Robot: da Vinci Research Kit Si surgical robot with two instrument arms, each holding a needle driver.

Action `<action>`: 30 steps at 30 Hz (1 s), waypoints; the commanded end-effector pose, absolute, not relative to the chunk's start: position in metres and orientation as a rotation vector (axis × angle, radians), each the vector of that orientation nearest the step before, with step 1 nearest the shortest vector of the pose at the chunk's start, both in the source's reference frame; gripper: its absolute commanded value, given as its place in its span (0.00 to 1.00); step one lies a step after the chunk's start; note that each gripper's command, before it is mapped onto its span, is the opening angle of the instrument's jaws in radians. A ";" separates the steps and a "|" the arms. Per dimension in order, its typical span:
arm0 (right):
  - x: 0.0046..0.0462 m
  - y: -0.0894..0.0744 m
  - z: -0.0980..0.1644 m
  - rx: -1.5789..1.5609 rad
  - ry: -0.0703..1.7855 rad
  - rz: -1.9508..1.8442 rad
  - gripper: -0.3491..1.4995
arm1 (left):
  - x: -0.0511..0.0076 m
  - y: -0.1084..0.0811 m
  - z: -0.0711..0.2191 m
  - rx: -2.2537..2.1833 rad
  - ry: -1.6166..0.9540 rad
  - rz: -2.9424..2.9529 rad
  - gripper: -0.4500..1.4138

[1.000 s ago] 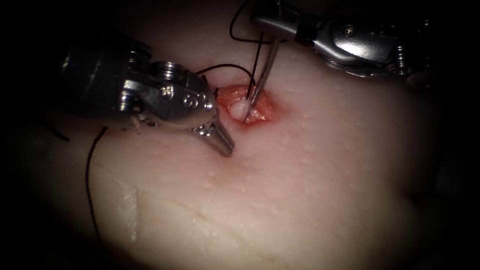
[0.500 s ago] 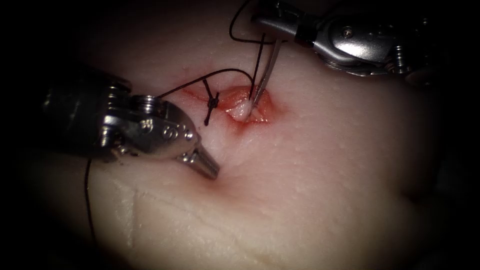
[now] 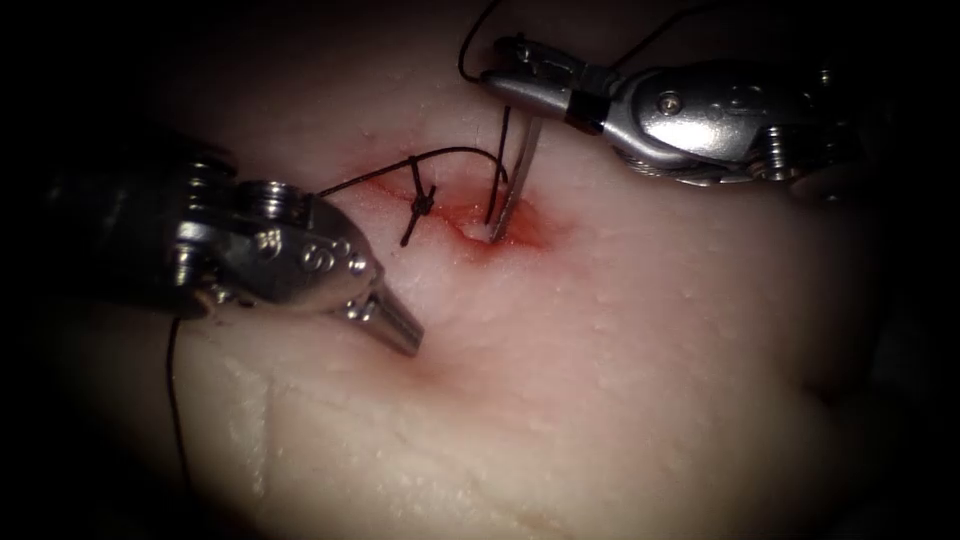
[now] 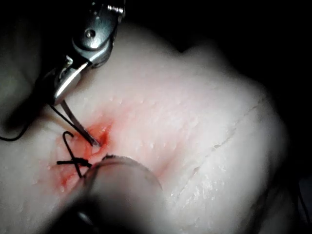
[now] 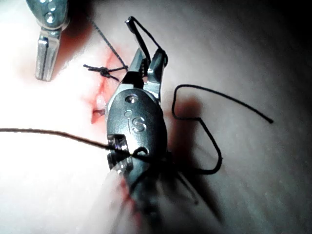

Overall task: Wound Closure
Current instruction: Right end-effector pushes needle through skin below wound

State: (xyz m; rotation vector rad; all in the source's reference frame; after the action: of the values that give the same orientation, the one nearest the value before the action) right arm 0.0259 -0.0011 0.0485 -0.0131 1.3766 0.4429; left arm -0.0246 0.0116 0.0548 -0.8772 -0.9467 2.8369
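Right tool [image 3: 520,85] pinches the curved needle [image 3: 512,190] near its tail, tip in the cut [image 3: 480,220]; left tool [image 3: 395,325] pressed together, empty, resting on tissue [image 3: 620,380].

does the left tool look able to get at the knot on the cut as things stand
Probably yes. The left tool holds nothing, jaws shut, just below the knot with bare tissue between. The right tool holds the needle, standing in the cut further right.
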 end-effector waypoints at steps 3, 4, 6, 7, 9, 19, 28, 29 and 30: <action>0.0262 0.000 0.048 -0.017 1.396 0.464 0.00 | -0.0257 0.011 0.055 -0.880 -0.944 2.830 0.19; 0.0261 0.000 0.048 -0.022 1.404 0.465 0.00 | -0.0258 0.011 0.055 -0.883 -0.941 2.827 0.19; 0.0261 0.000 0.048 -0.012 1.415 0.479 0.00 | -0.0260 0.011 0.055 -0.885 -0.938 2.824 0.19; 0.0262 0.000 0.048 -0.004 1.422 0.490 0.00 | -0.0261 0.011 0.055 -0.887 -0.932 2.823 0.18; 0.0262 0.000 0.048 0.004 1.429 0.500 0.00 | -0.0262 0.011 0.055 -0.892 -0.923 2.820 0.18; 0.0264 0.000 0.048 0.071 1.454 0.568 0.00 | -0.0266 0.012 0.056 -0.935 -0.855 2.789 0.17; 0.0262 0.000 0.049 0.100 1.452 0.599 0.00 | -0.0258 0.013 0.055 -1.007 -0.641 2.693 0.10; 0.0262 0.000 0.049 0.105 1.452 0.604 0.00 | -0.0257 0.013 0.055 -1.005 -0.635 2.698 0.09; 0.0262 0.000 0.049 0.105 1.452 0.605 0.00 | -0.0256 0.013 0.055 -1.004 -0.630 2.697 0.09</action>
State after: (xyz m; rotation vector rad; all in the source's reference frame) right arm 0.0255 0.0004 0.0483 0.1025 1.4509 0.6050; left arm -0.0249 0.0132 0.0549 -1.0019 -0.6228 2.6968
